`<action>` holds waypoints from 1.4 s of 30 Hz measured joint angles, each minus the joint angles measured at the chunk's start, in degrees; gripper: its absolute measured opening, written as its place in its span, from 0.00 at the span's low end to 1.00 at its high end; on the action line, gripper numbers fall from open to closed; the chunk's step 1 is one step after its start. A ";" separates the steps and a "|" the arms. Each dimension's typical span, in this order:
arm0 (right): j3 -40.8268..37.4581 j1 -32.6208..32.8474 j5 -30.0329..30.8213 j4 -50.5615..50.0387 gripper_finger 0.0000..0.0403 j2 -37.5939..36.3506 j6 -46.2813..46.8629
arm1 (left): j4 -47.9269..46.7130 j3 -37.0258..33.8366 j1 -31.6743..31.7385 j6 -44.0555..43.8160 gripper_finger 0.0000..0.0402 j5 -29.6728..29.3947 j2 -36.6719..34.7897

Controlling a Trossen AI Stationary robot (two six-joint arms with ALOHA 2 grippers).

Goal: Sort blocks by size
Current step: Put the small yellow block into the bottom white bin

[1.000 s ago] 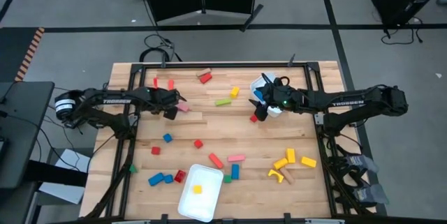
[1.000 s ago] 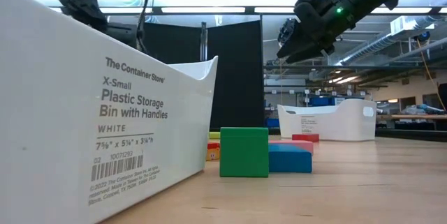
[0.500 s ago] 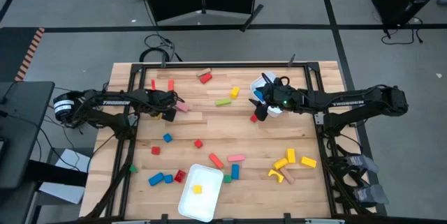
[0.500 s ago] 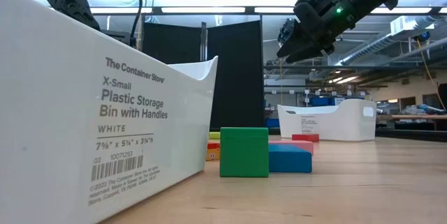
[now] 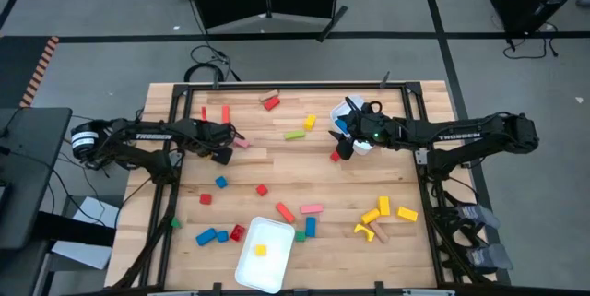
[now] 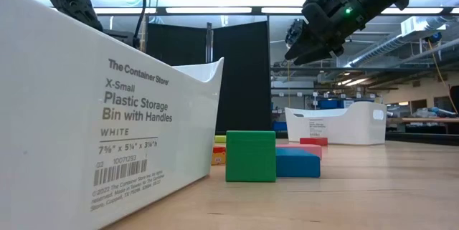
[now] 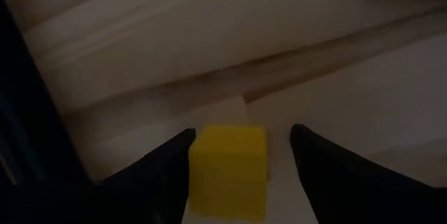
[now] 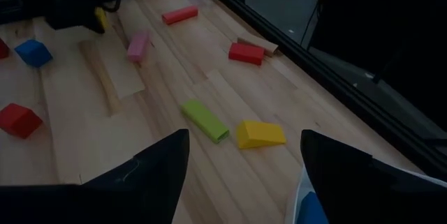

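a smooth white plastic bin looms nearest, a green cube beside it on the planked wooden desk. farther off, the left end effector brackets a matte yellow cube, fingers not visibly touching. the right end effector hovers spread, empty.

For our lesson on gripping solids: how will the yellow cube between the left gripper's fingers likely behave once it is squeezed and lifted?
The yellow cube looks like a rigid block, so it should hold its shape. Its flat sides face the left gripper fingers, so it probably won't roll. Being small, it is likely light.
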 joint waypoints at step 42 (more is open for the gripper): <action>0.04 2.51 -0.10 1.50 0.65 0.00 1.18 | 24.16 21.38 -23.38 40.90 0.35 13.74 -16.89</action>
